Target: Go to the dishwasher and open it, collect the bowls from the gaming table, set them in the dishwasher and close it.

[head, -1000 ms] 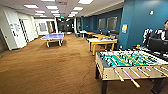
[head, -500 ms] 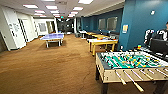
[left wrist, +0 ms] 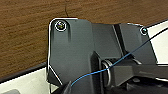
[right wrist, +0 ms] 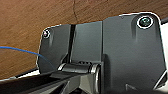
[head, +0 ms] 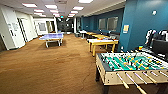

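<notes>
Bowls not collected yet — yellow-edged gaming table (head: pixel 101 41) lies well ahead across brown carpet (head: pixel 50 70). Dishwasher step unclear; can't tell either claw's opening or load.

Brown carpet (head: pixel 50 67); deep blue walls (head: pixel 145 22); foosball table (head: pixel 130 66) green field, pale wood sides; far counter (head: pixel 102 42) white top, yellow edge.
</notes>
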Tool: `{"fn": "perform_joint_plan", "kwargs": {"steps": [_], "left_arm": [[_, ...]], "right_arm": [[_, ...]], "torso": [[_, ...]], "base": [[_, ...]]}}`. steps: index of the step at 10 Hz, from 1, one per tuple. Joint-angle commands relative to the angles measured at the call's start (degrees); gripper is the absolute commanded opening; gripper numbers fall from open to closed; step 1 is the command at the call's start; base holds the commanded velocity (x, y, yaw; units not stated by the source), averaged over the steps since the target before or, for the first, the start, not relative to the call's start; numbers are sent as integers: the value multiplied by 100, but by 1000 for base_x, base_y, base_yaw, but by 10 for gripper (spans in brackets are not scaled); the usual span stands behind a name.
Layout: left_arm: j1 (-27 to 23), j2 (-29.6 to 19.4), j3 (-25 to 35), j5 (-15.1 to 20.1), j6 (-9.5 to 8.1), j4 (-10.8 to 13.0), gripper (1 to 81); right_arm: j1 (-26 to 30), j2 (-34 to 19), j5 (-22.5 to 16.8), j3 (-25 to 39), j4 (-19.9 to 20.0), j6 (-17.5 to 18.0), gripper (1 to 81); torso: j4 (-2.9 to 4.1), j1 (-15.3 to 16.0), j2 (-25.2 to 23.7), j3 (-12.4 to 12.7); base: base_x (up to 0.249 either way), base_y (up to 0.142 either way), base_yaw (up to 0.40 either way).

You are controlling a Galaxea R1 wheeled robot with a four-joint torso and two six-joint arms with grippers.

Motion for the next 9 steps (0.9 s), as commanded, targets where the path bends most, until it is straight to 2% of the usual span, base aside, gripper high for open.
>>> {"fn": "perform_joint_plan", "kwargs": {"steps": [1, 9], "left_arm": [[-227, -98, -11, 250, 5, 7, 811], [-227, -107, -11, 241, 5, -1, 811]], "right_arm": [[252, 69, -248, 56, -17, -14, 811], [252, 69, -248, 56, -17, -14, 811]], "torso": [[0, 0, 0, 0], [0, -11, -4, 2]], "base": [[118, 0, 0], [118, 0, 0]]}}
